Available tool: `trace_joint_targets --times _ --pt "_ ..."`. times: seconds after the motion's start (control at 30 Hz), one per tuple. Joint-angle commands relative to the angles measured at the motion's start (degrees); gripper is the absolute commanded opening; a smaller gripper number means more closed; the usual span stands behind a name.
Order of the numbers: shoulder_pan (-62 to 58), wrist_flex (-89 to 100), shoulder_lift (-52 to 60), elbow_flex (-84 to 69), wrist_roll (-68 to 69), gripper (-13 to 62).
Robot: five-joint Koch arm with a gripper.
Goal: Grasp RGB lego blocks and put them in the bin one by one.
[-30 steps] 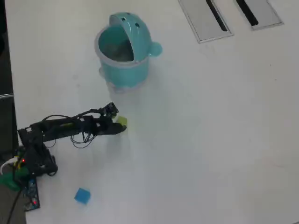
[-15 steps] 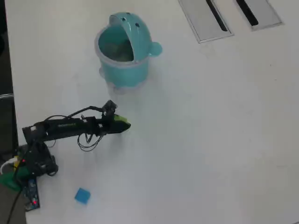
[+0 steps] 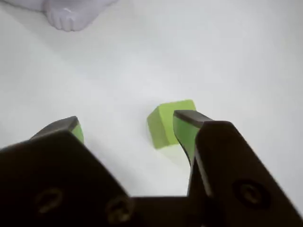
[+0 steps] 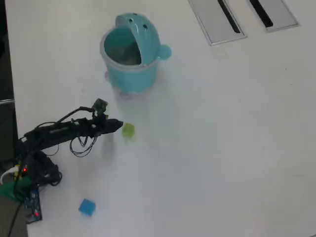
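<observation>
The yellow-green lego block (image 3: 166,124) lies on the white table just ahead of my right fingertip (image 3: 185,124), apart from the left one. My gripper (image 3: 127,126) is open with nothing between its fingers. In the overhead view the gripper (image 4: 117,124) points right, and the green block (image 4: 128,130) sits just past its tip. A blue block (image 4: 87,207) rests near the table's lower left. The teal bin (image 4: 112,61) stands above the arm with its domed lid tipped back and its mouth open. The red block is out of view.
Two flat grey panels (image 4: 217,19) lie at the top right. The arm's base and loose wires (image 4: 34,168) fill the left edge. A pale rounded foot (image 3: 71,16) under the bin shows at the wrist view's top left.
The arm has drawn back to the left. The green block, earlier at the gripper's tips, now lies uncovered on the table just beyond them.
</observation>
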State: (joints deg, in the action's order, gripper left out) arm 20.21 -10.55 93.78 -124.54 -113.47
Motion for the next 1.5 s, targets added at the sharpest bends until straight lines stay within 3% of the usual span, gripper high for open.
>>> trace_joint_targets --times 0.0,0.57,1.0,1.23,1.47 --pt "-1.05 1.93 -1.93 5.89 -0.44 35.4" --pt "-10.72 4.31 -16.87 13.54 -6.77 35.3" --pt "-9.14 7.47 -16.35 11.16 -4.48 28.7" --pt "-7.21 10.28 -14.59 8.88 -0.18 19.5" --pt "-5.19 11.34 -9.76 7.03 5.89 19.4"
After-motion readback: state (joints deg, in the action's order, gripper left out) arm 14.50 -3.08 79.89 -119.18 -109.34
